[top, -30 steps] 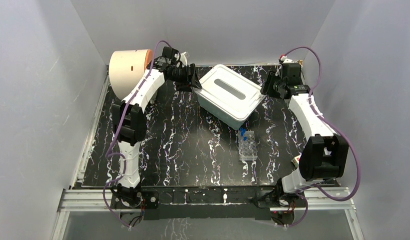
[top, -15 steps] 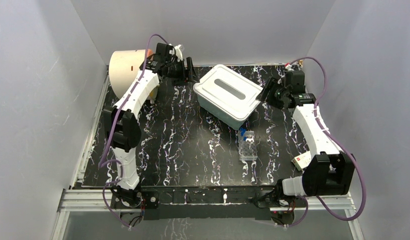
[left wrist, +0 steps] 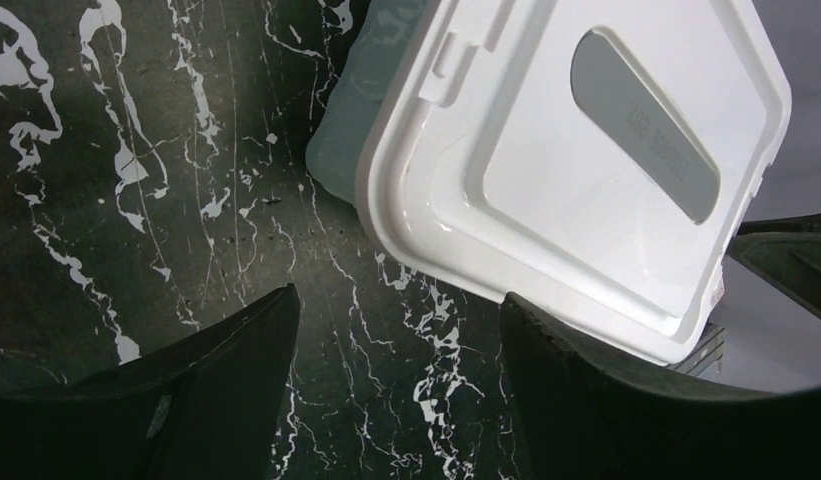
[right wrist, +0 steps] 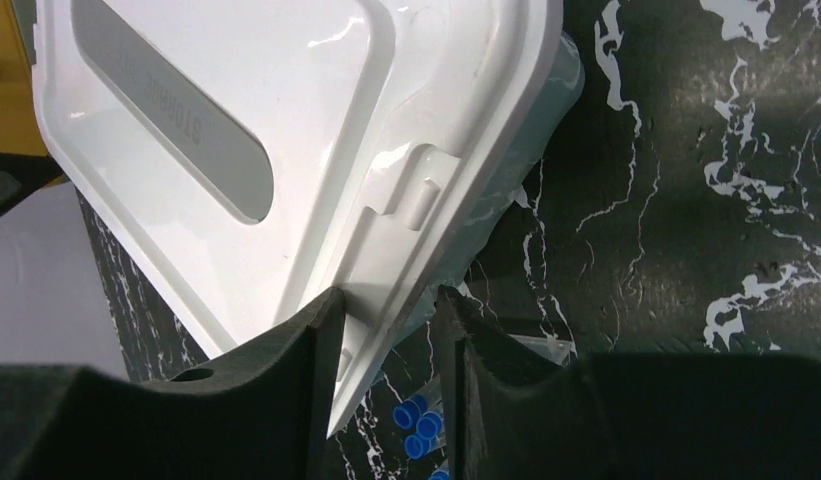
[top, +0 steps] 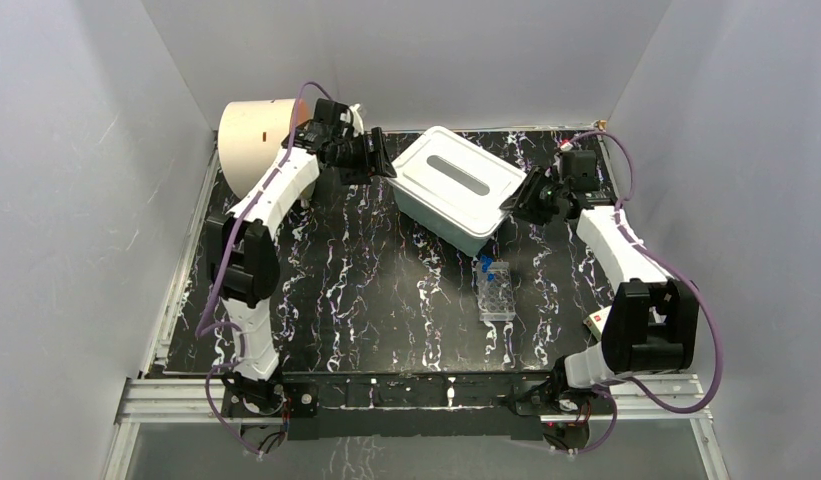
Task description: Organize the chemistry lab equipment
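Here, two arms flank a white lidded plastic box (top: 456,180).
The left gripper (left wrist: 396,310) hangs wide open beside its corner, touching nothing; the clear tube rack (top: 496,297) of blue-capped thin tubes (top: 485,265) stands just in front; the right gripper (right wrist: 386,300), fingers narrowed, straddles the box's rim, grip unclear. A one-sided lift could tip the box onto the rack.

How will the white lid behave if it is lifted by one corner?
The lid looks like thin moulded plastic, so it will probably flex. Its surface is glossy, so it may slip between the fingers of the right gripper, which straddle its rim. Held near one corner, it would likely hang tilted.
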Robot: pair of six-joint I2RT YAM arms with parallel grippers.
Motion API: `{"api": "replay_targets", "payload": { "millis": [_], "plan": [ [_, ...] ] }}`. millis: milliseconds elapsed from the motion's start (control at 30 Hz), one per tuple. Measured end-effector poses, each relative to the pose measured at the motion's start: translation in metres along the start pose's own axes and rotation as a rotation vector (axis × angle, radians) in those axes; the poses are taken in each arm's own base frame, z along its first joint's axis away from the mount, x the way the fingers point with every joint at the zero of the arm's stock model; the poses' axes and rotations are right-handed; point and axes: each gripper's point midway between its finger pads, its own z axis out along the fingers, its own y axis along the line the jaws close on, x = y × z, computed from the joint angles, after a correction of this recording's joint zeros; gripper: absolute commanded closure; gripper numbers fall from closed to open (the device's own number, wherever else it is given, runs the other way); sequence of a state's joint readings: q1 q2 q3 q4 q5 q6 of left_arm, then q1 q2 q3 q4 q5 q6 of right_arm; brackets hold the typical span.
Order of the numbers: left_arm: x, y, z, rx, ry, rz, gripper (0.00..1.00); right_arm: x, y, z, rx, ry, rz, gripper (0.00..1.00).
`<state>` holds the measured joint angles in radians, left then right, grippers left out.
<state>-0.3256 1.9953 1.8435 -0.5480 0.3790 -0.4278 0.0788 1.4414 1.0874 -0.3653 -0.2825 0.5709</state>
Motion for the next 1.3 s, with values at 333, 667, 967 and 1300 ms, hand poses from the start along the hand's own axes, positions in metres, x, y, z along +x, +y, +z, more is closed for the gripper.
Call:
{"api": "replay_targets", "payload": {
  "millis": [333,667,967,1300],
  "plan": [
    [0.007,-0.006,-0.044,-0.029,-0.062,0.013,0.24,-0.022,0.012,0.021,-0.067,-0.027,-0.059,0.59],
    [0.028,-0.005,-0.092,-0.077,-0.129,0.005,0.04,-0.056,0.014,0.035,-0.033,-0.067,-0.158,0.47],
    [0.038,-0.001,-0.147,-0.160,-0.232,-0.012,0.02,-0.082,0.036,-0.021,0.004,-0.168,-0.262,0.25],
    [0.050,0.014,-0.204,-0.308,-0.321,-0.029,0.02,-0.073,0.055,-0.154,0.052,-0.404,-0.354,0.01]
  ]
}}
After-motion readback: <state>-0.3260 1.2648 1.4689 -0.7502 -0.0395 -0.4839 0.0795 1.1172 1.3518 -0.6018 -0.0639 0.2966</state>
